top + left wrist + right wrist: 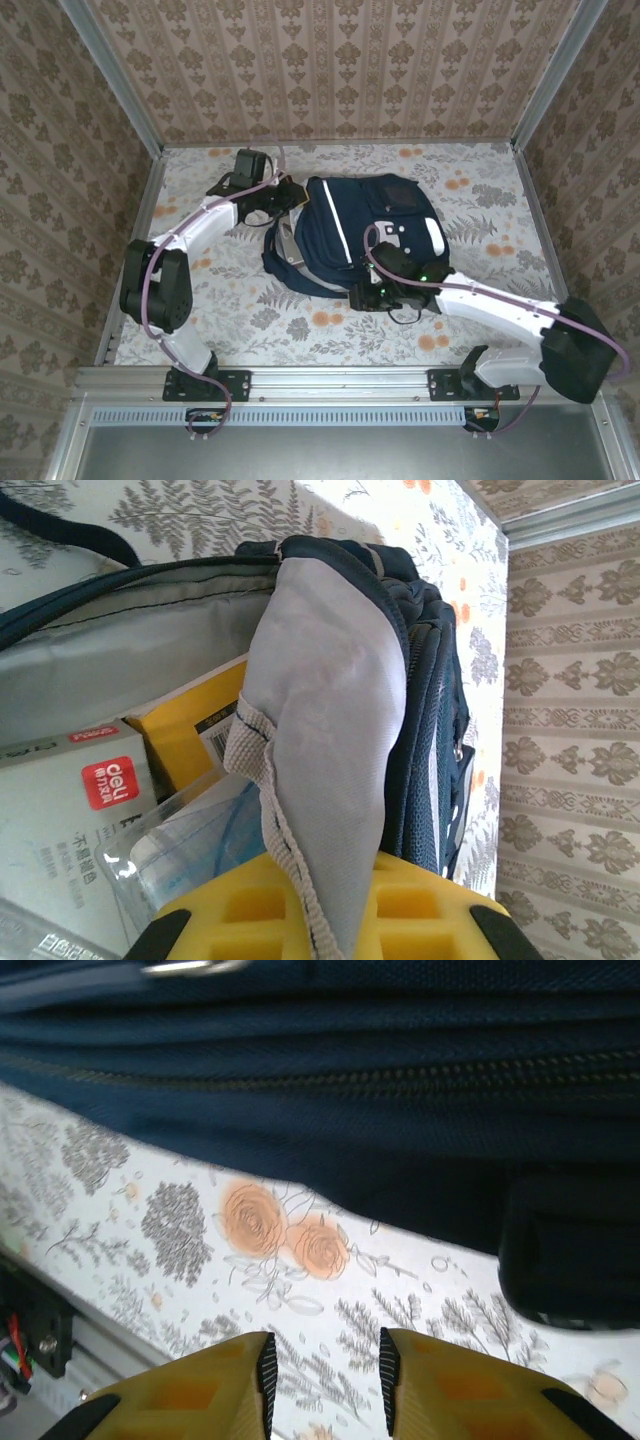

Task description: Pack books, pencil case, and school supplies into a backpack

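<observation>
- Because your left gripper [332, 885] is clenched on the grey lining flap [330, 700] at the mouth of the backpack [370, 225], the opening is lifted and spread; I judge that is the point of the grip, to make room for packing
- Your right gripper [325, 1360] is released, its fingers apart with nothing between them, low over the flowered table [180, 1230] just beside the near side of the backpack; it looks free to fetch something or to steady the bag
- The backpack lies flat in the middle of the table between your two arms, its open end at the left gripper
- The left wrist camera gives you the inside: a yellow book [185, 730] against the grey lining, a white box with a red label [70, 820] beside it, and a clear plastic packet [190, 845] in front, all within the mouth
- The top camera gives you the layout instead: the left arm at the bag's far-left corner, the right at its near edge
- The right wrist camera adds a zip line [400, 1075] along the bag's side and bare cloth under the fingers
- With things already inside, packing looks well along; what else is in there I cannot tell
</observation>
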`<state>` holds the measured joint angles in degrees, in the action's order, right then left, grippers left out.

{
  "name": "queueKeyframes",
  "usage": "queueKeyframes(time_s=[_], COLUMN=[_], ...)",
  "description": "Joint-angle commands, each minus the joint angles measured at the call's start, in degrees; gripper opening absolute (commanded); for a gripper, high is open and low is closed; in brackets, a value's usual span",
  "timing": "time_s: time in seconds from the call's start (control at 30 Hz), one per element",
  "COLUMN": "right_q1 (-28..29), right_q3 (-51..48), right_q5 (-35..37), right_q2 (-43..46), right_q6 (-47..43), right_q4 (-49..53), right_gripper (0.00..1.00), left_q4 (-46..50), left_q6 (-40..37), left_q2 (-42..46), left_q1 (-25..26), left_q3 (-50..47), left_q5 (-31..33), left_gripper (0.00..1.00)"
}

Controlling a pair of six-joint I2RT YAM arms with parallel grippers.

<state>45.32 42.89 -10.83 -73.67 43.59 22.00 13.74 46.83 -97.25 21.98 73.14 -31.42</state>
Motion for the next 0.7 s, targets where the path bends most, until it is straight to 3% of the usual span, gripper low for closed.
queueKeyframes(time_s=[0.0,0.37,0.53,0.67], right_q1=[-1.11,-16.95,-20.31,-21.87], right_q3=[1.29,14.88,28.99,41.12], right_q5=[3.13,4.67,0.54,-1.01], right_q2=[-4.24,-17.68,-30.5,-38.62], right_q6=[2.35,-6.64,-10.3,-11.85], right_q4=[-6.8,-6.62,-4.06,-1.36], right_gripper=[0.34,0.36,0.36,0.37], left_q4=[0.97,6.62,6.64,4.34], left_q6=[1.2,2.11,6.95,12.07], left_q2=[6.93,20.85,26.94,28.96], left_q1=[-2.51,-1.46,3.77,11.97], left_q3=[-1.42,-14.76,-20.35,-21.93], left_q5=[6.07,8.58,11.28,14.02], left_gripper=[0.0,0.0,0.0,0.0])
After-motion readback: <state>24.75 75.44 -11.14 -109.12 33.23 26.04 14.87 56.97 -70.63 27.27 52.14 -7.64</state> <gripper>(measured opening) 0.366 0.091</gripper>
